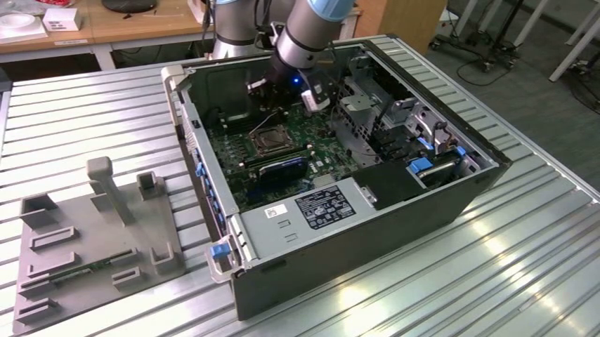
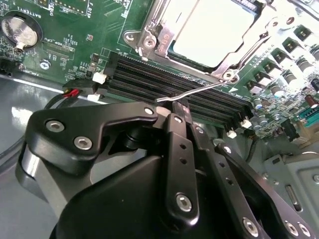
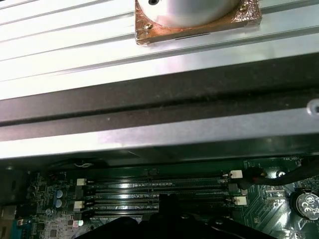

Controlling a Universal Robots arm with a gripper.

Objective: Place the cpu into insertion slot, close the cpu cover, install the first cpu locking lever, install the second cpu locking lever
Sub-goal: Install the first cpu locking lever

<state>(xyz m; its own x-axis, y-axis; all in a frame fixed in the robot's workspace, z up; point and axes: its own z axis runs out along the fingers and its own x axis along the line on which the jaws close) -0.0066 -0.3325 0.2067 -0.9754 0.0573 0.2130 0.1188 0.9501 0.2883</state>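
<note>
The gripper (image 2: 182, 107) is hanging low over the board (image 2: 65, 59) with its fingers drawn together to a narrow tip. The free end of a thin wire lever (image 2: 199, 89) is lying right at that tip, though whether it is being pinched or merely pressed is hard to tell. The cpu (image 2: 214, 25) is resting in the slot (image 1: 267, 142), with the cover (image 2: 152, 42) lying shut over it. The likely trouble is the lever slipping off the tip and flicking up, or the fingers scraping the memory slots (image 2: 149, 79) just beside it, if the push is running off-line. The cpu is lying flat, pale top facing away from the board; being square, it is showing no long axis. The lever is running along the socket edge nearest the memory slots, slightly slanted to them.
</note>
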